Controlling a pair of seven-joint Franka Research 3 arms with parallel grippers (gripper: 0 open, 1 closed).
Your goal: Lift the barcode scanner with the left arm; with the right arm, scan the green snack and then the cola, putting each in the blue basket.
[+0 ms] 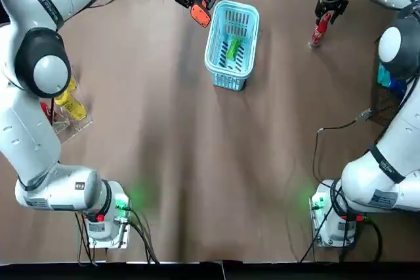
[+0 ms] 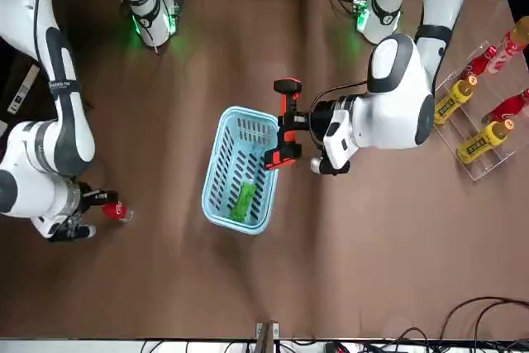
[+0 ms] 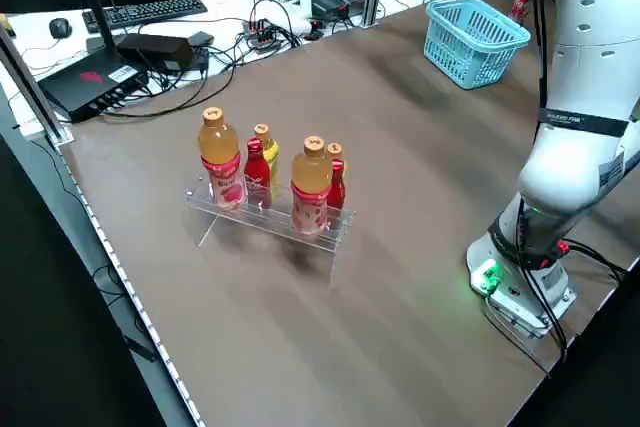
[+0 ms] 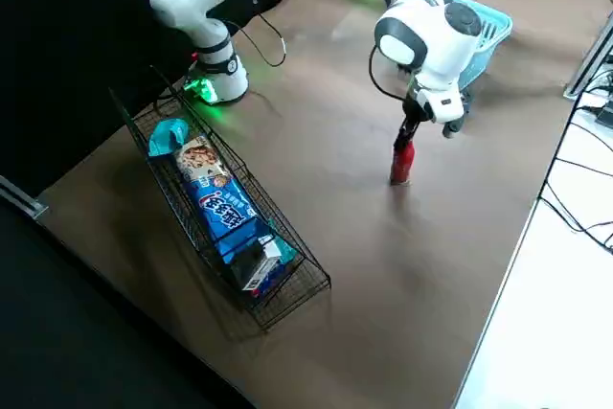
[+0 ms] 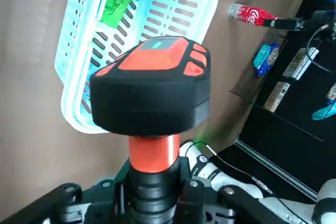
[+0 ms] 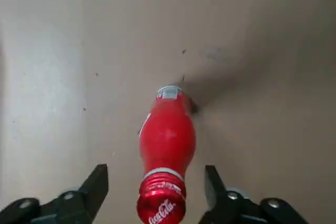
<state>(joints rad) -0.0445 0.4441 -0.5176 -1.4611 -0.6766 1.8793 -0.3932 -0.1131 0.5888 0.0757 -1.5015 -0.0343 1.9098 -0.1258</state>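
Scanner [image 5: 152, 85] clamped in my left gripper [image 5: 155, 198] beside basket [image 2: 216, 163], snack [image 1: 233, 48] inside, my right gripper [image 6: 156, 174] spread astride upright cola [image 6: 168, 135], far right.

Two glossy white arms [image 1: 26, 132], black joint bands, green-lit bases [image 1: 105, 224].

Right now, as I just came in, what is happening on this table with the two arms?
The left gripper is shut on the barcode scanner and holds it in the air beside the blue basket. The green snack already lies inside that basket. The right gripper is at the cola, which stands upright on the table. Its fingers are open on either side of the bottle's neck and do not grip it yet. So the cola remains to be scanned and placed in the basket.
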